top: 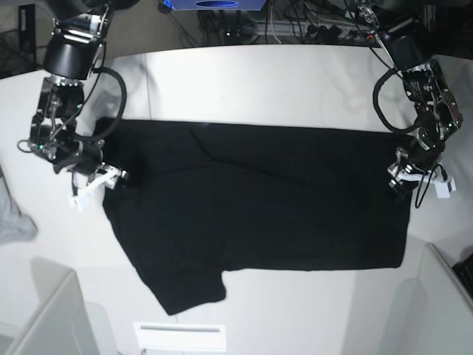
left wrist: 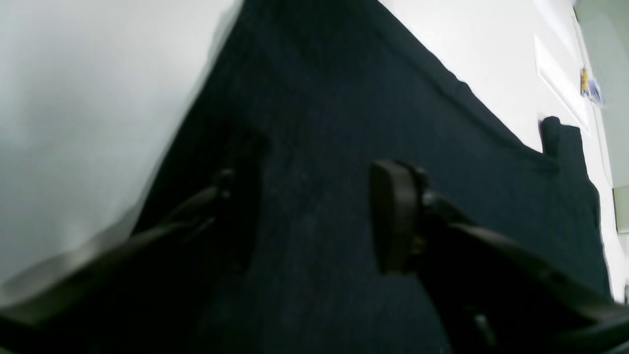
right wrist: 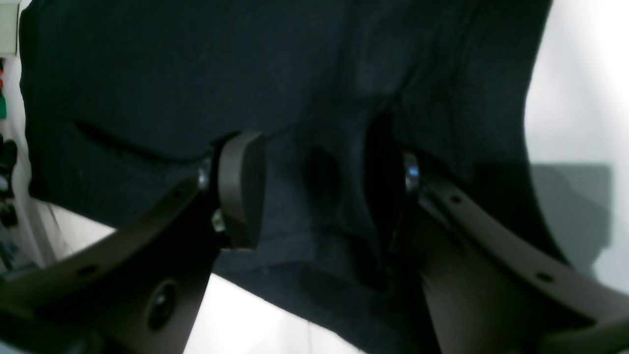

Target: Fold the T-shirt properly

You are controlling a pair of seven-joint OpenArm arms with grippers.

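White bench [top: 244, 74] carries the black T-shirt [top: 259, 207] spread flat at its middle; left hand [left wrist: 314, 216] and right hand [right wrist: 319, 191] both gape over its side edges, gripping nothing.

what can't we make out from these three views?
- T-shirt print: no view shows it; only plain black cloth faces the cameras.
- Left tool: one finger lost in blur and dark cloth, left wrist view.
- Right tool: far finger black against the folds, so cloth contact is unclear, right wrist view.
- Grey cloth: cut off by the base view's left edge.
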